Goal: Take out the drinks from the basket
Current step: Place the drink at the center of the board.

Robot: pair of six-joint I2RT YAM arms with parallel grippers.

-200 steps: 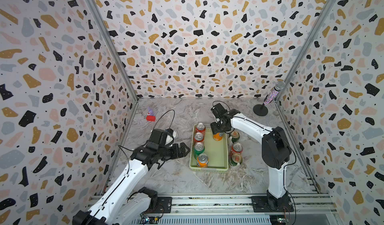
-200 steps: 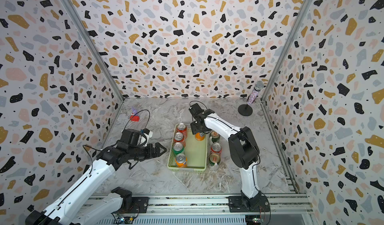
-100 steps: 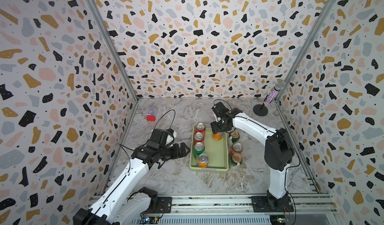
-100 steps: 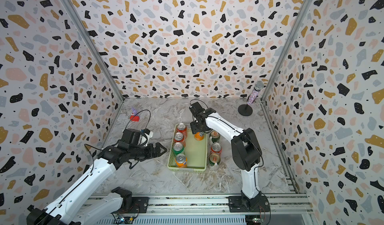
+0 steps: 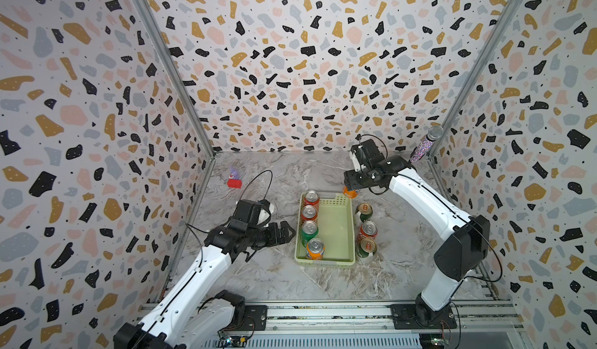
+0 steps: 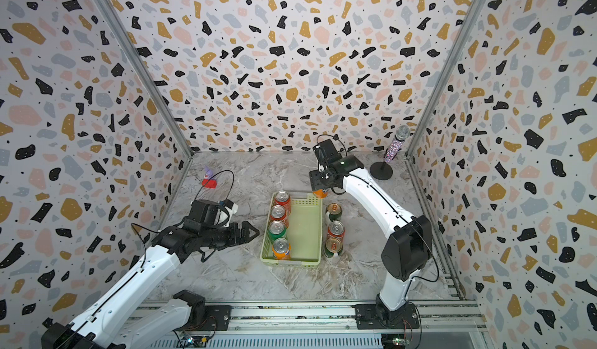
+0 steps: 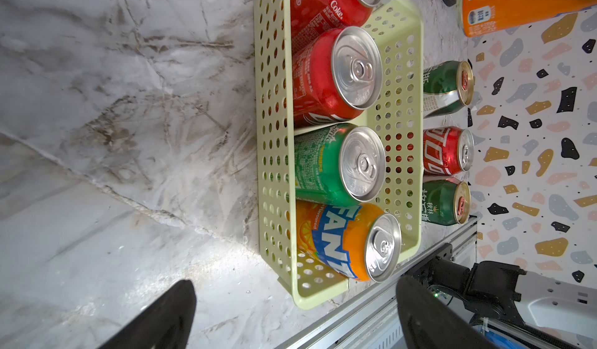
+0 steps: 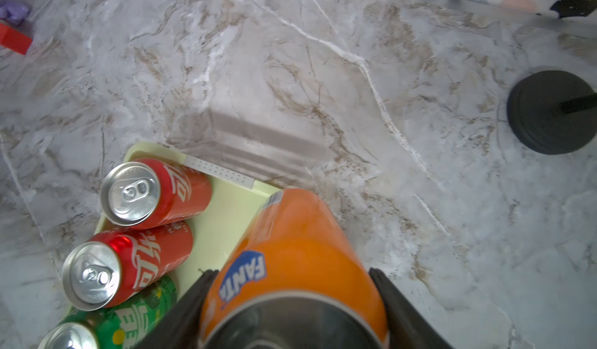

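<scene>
Obs., both top views. The right gripper (image 5: 352, 187) sits right of centre in the frame, clamped on an orange can (image 5: 350, 194). In the right wrist view both dark fingers (image 8: 185, 312) press the can's sides near its top. The can hangs upright, with its lower end over the upper right corner of the basket (image 5: 336, 234). Whether it clears the rim, I cannot tell.

The basket lies at lower centre of the frame on the marble table (image 5: 284, 282). 4 cans stand in it, in 1 column along its left wall. From the top of the frame down they are a red can (image 5: 311, 198), a second red can (image 5: 309, 213), a bright green can (image 5: 309, 231) and a second orange can (image 5: 315, 248).

3 cans stand on the table just beside the basket's right wall: a dark green can (image 5: 365, 210), a third red can (image 5: 368, 230) and another dark green can (image 5: 366, 247).

The left gripper (image 5: 288, 231) hovers left of the basket, pointing at it and holding nothing. In the left wrist view its fingers (image 7: 168, 315) stand wide apart.

Also on the table: a glittery microphone (image 6: 395, 145) on a black stand at the upper right of the floor, and a red block (image 5: 234, 182) with a purple figure at the upper left.
</scene>
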